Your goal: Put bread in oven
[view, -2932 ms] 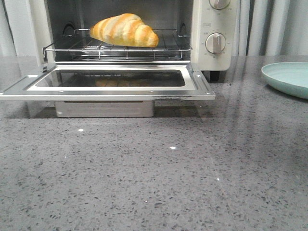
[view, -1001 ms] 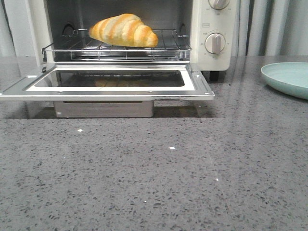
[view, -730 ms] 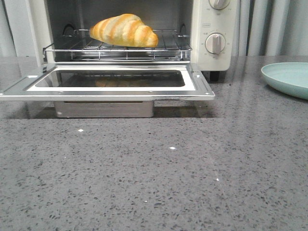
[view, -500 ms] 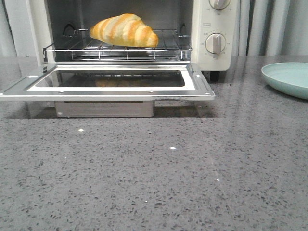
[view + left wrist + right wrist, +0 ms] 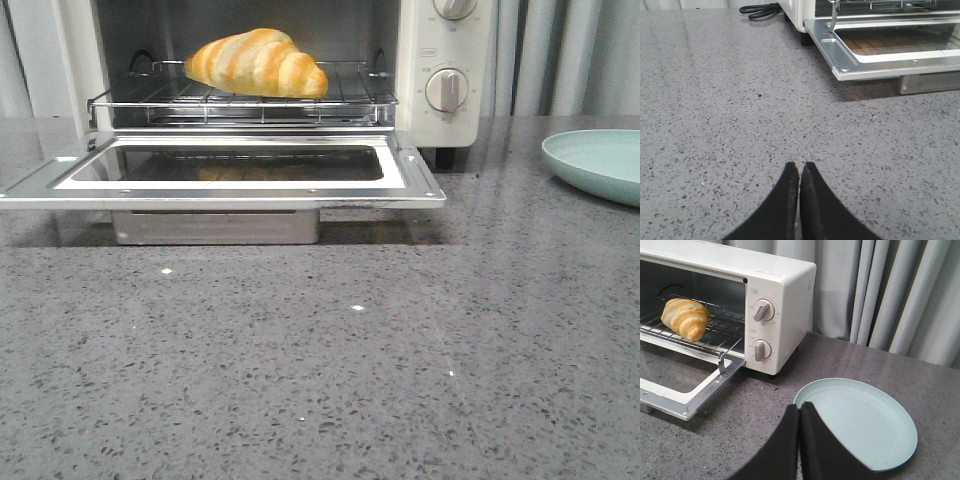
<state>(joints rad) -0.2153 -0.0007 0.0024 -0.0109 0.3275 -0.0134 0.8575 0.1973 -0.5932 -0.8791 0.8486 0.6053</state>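
Note:
The bread (image 5: 258, 62) lies on the wire rack (image 5: 240, 102) inside the oven (image 5: 445, 60), whose drop-down door (image 5: 225, 172) hangs open and level. It also shows in the right wrist view (image 5: 686, 318). My left gripper (image 5: 799, 167) is shut and empty over bare countertop, short of the door's corner (image 5: 842, 71). My right gripper (image 5: 800, 407) is shut and empty above the near rim of the pale green plate (image 5: 860, 422), right of the oven (image 5: 782, 310). Neither gripper shows in the front view.
The pale green plate (image 5: 598, 163) sits at the right edge of the grey speckled countertop (image 5: 330, 360). A metal crumb tray (image 5: 215, 226) sits under the open door. A black cable (image 5: 760, 10) lies behind the oven. Grey curtains (image 5: 890, 295) hang behind.

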